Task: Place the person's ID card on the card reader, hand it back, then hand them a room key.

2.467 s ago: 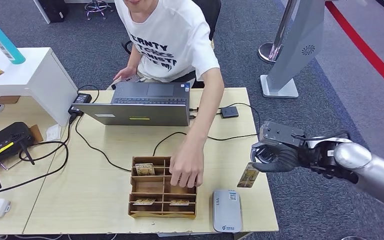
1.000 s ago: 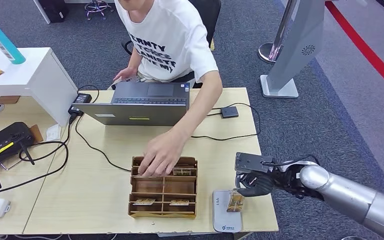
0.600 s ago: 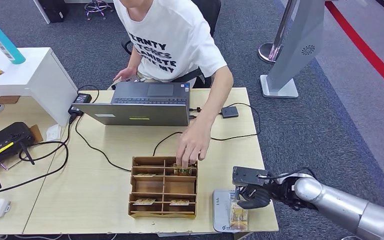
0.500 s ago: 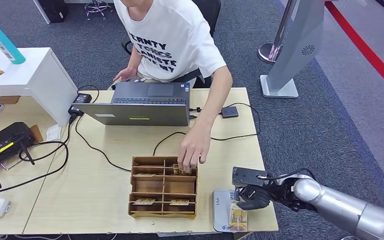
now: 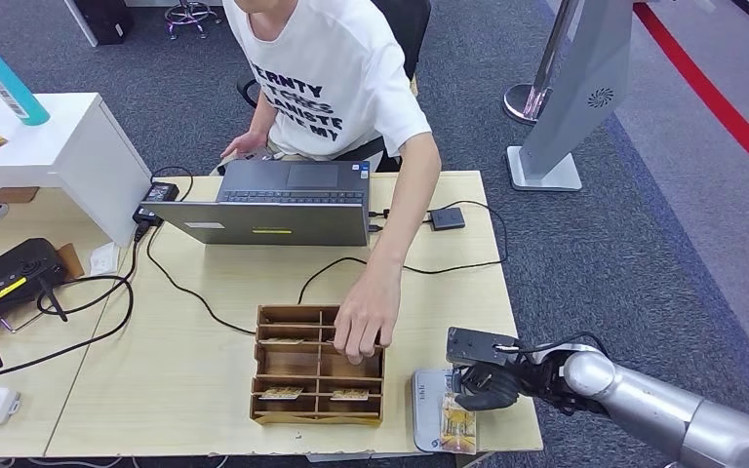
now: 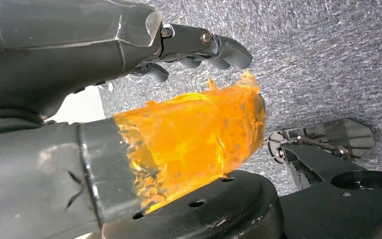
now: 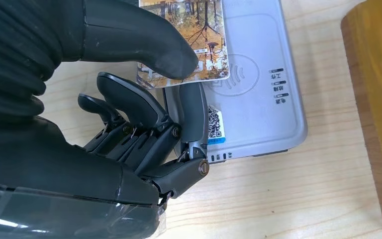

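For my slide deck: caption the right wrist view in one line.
Right hand presses the ID card flat onto the grey card reader on the wooden table.

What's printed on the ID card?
An autumn-tree scene, orange and yellow, on the ID card; right wrist view shows it best.

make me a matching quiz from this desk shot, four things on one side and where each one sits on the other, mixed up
Things:
1. ID card
2. person's hand
3. laptop
4. remote controller

Places:
A. far edge of the desk, in front of the person
B. on the grey card reader, under the right hand
C. the robot's left end of the desk, among black cables
D. over the back rows of the wooden tray

Pairs: 1-B, 2-D, 3-A, 4-C
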You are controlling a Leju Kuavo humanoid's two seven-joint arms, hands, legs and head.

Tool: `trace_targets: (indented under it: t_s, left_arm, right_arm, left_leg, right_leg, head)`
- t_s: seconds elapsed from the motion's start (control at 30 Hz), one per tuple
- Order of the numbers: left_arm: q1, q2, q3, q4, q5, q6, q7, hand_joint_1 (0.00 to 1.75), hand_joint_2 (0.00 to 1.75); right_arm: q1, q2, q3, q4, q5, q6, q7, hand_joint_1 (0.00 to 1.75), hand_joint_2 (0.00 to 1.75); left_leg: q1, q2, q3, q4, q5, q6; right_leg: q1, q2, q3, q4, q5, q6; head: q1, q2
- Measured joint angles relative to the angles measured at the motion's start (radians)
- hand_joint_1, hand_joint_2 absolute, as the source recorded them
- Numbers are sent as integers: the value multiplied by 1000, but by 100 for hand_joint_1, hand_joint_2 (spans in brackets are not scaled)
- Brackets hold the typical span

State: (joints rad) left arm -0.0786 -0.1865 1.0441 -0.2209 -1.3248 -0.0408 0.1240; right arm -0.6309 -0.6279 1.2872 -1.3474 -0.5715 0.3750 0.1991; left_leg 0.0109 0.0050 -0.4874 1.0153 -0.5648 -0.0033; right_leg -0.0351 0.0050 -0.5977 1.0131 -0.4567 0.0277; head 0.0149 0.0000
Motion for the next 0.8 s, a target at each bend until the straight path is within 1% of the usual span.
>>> trace_targets:
  t_s: [0.23,0.43,0.8]
  left_arm:
    - [0,0,0,0,0,0,0,0,0]
    - [0,0,-4,0,-2,-2,0,0,0]
    - [0,0,-5,0,-3,-5,0,0,0]
  right_arm:
    - [0,3,-1,2,1,0,0,175,175]
    - [0,35,-20,38,11,-1,0,175,175]
    - [0,53,-50,77,18,-6,-3,175,175]
  left_leg:
    - [0,0,0,0,0,0]
    - [0,0,0,0,0,0]
    - [0,0,0,0,0,0]
  right_leg:
    - [0,0,0,0,0,0]
    - [0,0,0,0,0,0]
    - [0,0,0,0,0,0]
  head:
    - [0,0]
    - [0,0]
    - [0,0]
